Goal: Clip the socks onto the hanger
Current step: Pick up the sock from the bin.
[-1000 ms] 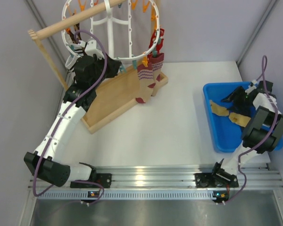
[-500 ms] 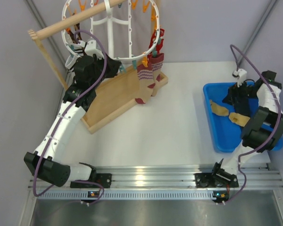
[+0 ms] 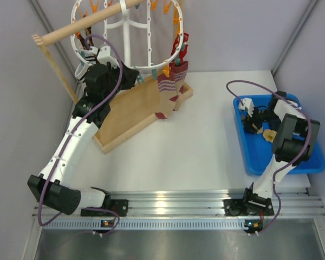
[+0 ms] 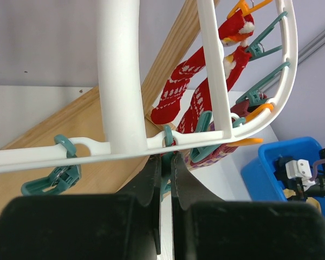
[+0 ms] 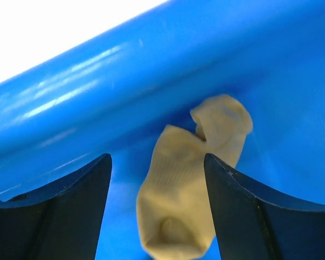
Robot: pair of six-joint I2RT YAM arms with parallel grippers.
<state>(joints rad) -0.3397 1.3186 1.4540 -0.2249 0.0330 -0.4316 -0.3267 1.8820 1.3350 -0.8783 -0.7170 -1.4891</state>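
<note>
Aluminium rail point(image 3: 168, 208) runs along the near edge, carrying the bases of 2 arms. Beyond it lies a white table point(image 3: 195, 141).

On the right of the table sits a blue tray point(image 3: 260, 162). The right gripper point(image 5: 157, 162) points down inside it, near the tray's left wall. Its 2 fingers stand apart, open, with a crumpled tan sock point(image 5: 184, 189) lying on the tray floor between them. The wrist view shows a gap on the left side of the sock, so nothing is gripped.

On the far left rests a slanted wooden base point(image 3: 132, 111). The left arm stretches from the near left corner up over it to the near rim of the white oval hanger point(image 3: 151, 66). The left gripper point(image 4: 163, 162) is closed there – its fingers pinch a teal clip point(image 4: 166, 142) that hangs from the rim.

Just right of that clip, 2 red-and-grey patterned socks point(image 3: 170, 89) hang clipped to the rim, their toes down over the wooden base. More orange and teal clips dot the rim. Farthest back, a round wooden rod point(image 3: 86, 24) crosses the hanger.
</note>
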